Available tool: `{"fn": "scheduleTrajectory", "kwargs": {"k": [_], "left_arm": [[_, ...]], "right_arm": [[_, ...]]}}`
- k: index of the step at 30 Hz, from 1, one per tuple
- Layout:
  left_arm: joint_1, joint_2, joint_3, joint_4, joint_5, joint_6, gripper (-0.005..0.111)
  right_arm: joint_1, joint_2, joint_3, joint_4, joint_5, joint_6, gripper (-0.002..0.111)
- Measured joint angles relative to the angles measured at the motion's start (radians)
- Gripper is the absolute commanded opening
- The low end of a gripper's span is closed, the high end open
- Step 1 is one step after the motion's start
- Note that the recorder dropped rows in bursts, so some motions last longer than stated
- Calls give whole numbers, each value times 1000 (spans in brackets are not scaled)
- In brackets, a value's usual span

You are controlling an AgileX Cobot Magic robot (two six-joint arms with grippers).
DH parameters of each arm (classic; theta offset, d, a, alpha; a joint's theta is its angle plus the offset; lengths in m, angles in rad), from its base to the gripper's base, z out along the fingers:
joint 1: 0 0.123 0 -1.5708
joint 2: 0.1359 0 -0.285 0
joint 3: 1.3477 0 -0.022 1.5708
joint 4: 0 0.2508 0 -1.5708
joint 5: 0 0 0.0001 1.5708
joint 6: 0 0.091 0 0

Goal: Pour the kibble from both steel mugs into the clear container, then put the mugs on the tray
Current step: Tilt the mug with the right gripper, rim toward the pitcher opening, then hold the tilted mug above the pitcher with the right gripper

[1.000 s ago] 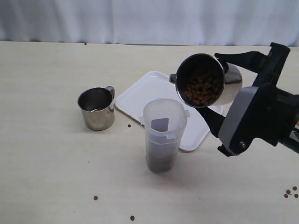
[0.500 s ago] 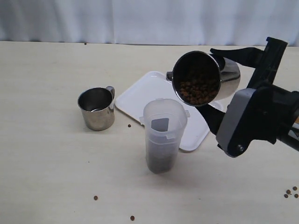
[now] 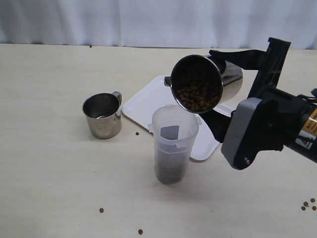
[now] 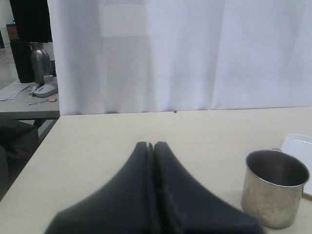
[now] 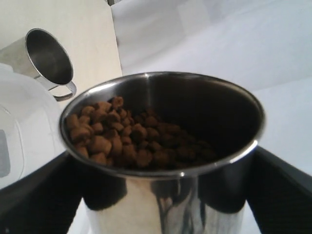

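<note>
My right gripper (image 3: 212, 85) is shut on a steel mug (image 3: 198, 89), which is tipped on its side with its mouth over the clear container (image 3: 173, 141). Kibble (image 3: 197, 97) lies against the mug's lower lip; in the right wrist view the kibble (image 5: 122, 139) is heaped to one side, with much of the mug (image 5: 165, 195) empty. Dark kibble (image 3: 169, 173) sits in the container's bottom. The other steel mug (image 3: 102, 115) stands empty and upright left of the white tray (image 3: 146, 101). My left gripper (image 4: 150, 145) is shut and holds nothing, with that empty mug (image 4: 275, 187) beside it.
Loose kibble lies on the table: one pellet (image 3: 137, 133) by the container, two more (image 3: 101, 210) near the front edge, and a few (image 3: 307, 204) at the far right. A white curtain (image 3: 158, 20) backs the table.
My right gripper has carried the mug of kibble leftward and a little up, bringing its tilted mouth over the container's rim. The left gripper and the empty mug have not moved.
</note>
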Motion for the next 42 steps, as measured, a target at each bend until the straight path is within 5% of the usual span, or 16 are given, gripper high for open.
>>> {"fn": "scheduleTrajectory", "kwargs": {"k": [20,42], "left_arm": [[0,0,0,0,0,0,0],[0,0,0,0,0,0,0]], "right_arm": [[0,85,-5,0,-70,-123,5],[0,85,-5,-60,-73,-47,5]]}}
